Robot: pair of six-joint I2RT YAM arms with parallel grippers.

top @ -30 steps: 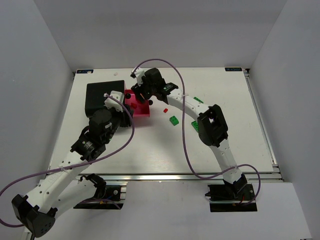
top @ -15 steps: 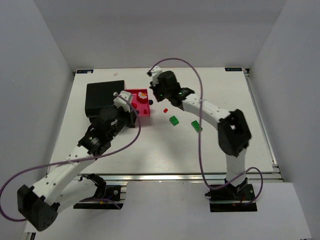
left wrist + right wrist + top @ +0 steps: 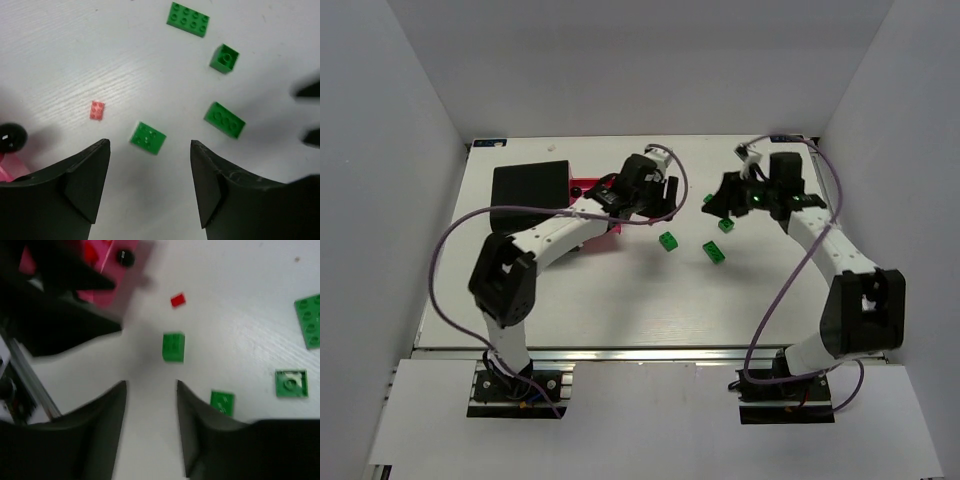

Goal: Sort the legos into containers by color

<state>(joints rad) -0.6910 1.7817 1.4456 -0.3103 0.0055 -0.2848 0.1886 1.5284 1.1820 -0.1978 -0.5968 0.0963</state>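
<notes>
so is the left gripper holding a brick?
No, the left gripper is open and empty, above a small green studded brick.

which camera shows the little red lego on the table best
Left wrist: the red lego is sharp there, its studs visible, with nothing covering it. Right wrist shows it small and blurred. Top external does not show it clearly.

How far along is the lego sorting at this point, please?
Early. Something red, blurred, seems to lie in the pink box. Nothing is in hand: the left gripper and right gripper are both open and empty. One red brick and four green bricks lie loose on the table, unsorted.
</notes>
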